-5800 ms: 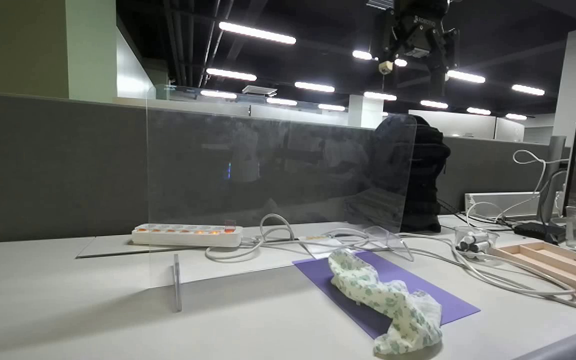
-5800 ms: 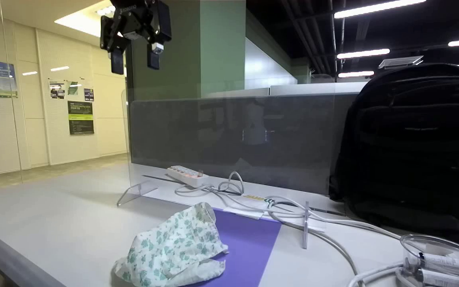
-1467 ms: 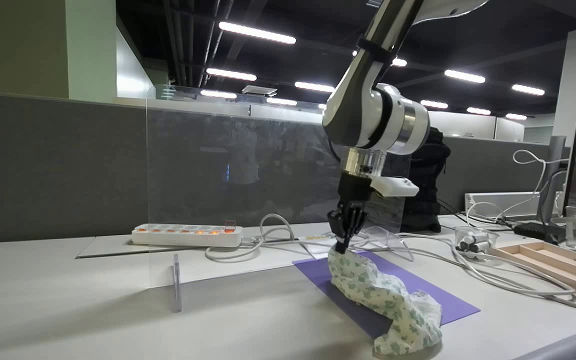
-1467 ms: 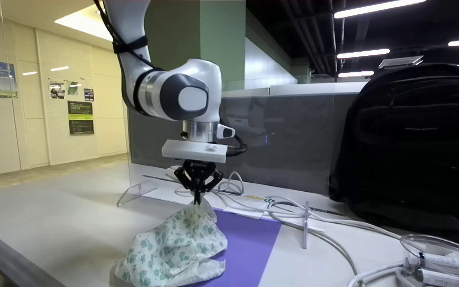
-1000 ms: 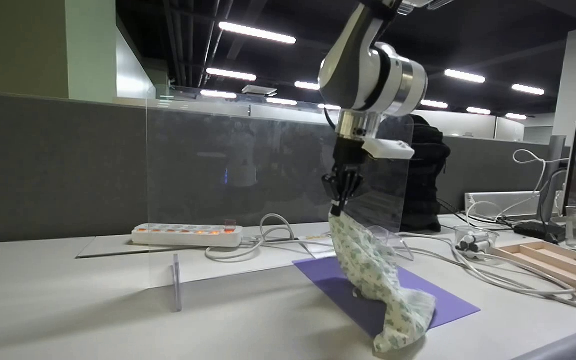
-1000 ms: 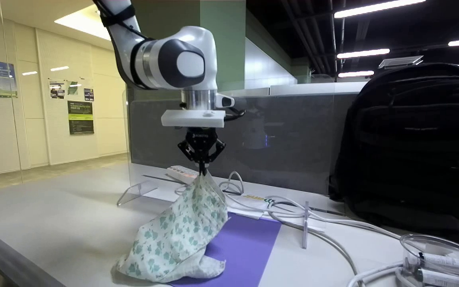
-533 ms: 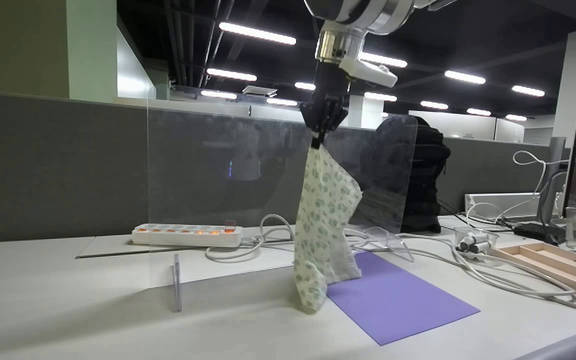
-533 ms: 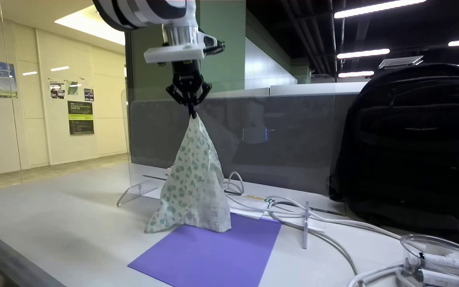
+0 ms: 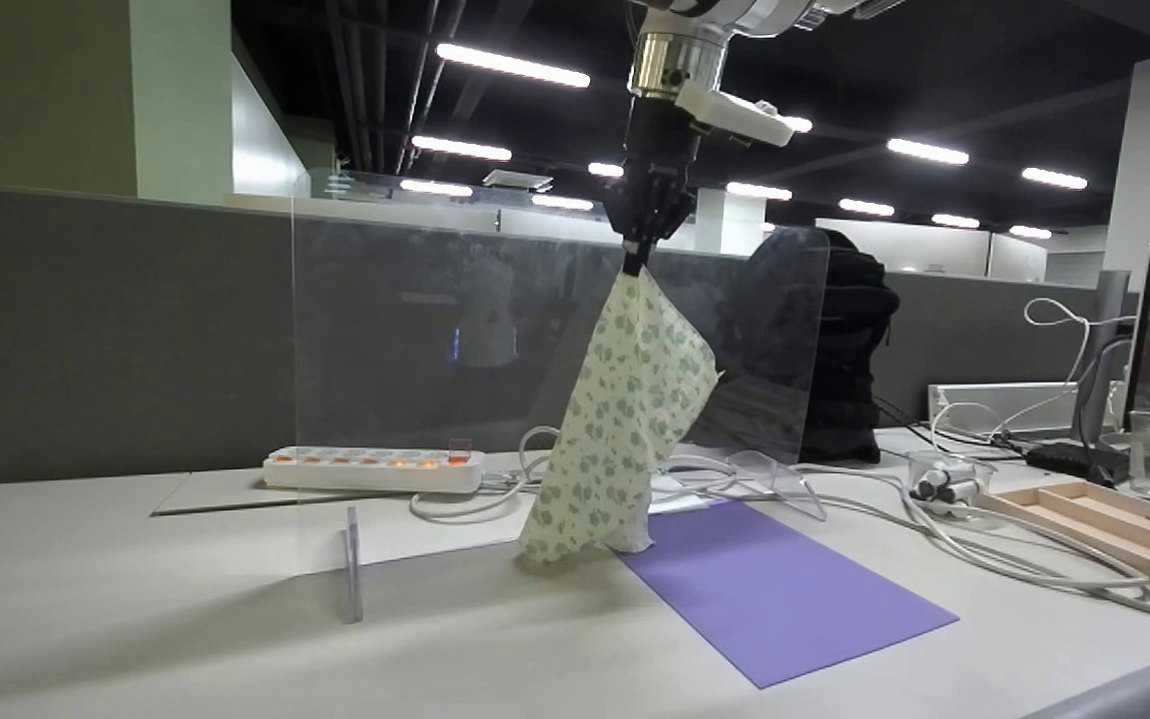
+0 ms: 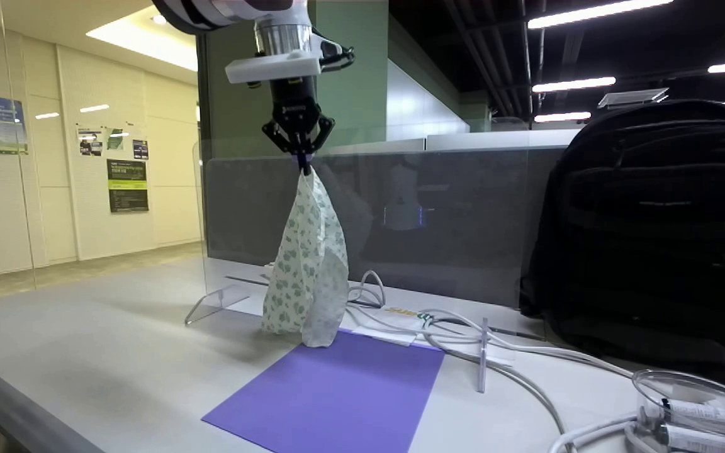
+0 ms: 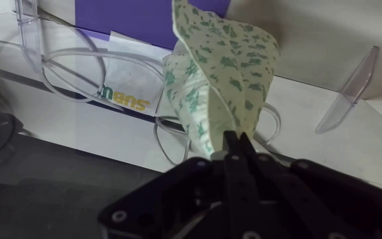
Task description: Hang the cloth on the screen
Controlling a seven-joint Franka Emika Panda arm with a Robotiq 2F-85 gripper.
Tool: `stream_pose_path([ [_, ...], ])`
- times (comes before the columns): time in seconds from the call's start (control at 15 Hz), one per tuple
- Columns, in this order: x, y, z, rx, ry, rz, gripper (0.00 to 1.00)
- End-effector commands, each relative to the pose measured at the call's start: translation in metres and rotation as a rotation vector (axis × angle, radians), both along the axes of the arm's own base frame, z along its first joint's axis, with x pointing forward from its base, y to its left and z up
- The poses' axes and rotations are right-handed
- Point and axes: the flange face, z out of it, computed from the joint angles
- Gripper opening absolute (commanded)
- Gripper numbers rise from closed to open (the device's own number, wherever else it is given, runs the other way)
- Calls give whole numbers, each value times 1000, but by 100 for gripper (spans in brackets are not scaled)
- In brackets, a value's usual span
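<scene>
The pale cloth (image 9: 625,399) with green speckles hangs by one corner from my gripper (image 9: 633,262), which is shut on it. In an exterior view the cloth (image 10: 306,264) falls in long folds under the gripper (image 10: 304,167), its lower end just over the table or grazing it; I cannot tell which. The transparent screen (image 9: 385,340) stands upright behind the cloth in both exterior views, and its top edge is free of fabric. From the wrist, the cloth (image 11: 237,63) spreads out beyond the fingertips of the gripper (image 11: 239,135), which pinch its corner.
A purple mat (image 9: 795,599) lies on the table in front of the screen. Behind and under the panel are a power strip (image 9: 375,471), white cables (image 10: 375,296) and a paper napkin (image 11: 134,79). A black backpack (image 10: 652,239) leans near the screen's end.
The arm came down and took hold of the cloth's end. The cloth was lifted off the mat. Over the last half second it rose slightly and its lower end swung toward the screen.
</scene>
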Motion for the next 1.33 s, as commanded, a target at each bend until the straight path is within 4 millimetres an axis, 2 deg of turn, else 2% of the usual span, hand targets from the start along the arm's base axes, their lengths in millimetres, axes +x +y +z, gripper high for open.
stream_pose_path([
  [0.0,9,5,0,-8,-34,-36,0],
  [0.4,44,6,32,-32,-102,-74,0],
  [0.73,66,24,81,-19,-219,-69,0],
  [1.27,79,55,163,-7,-431,-25,0],
])
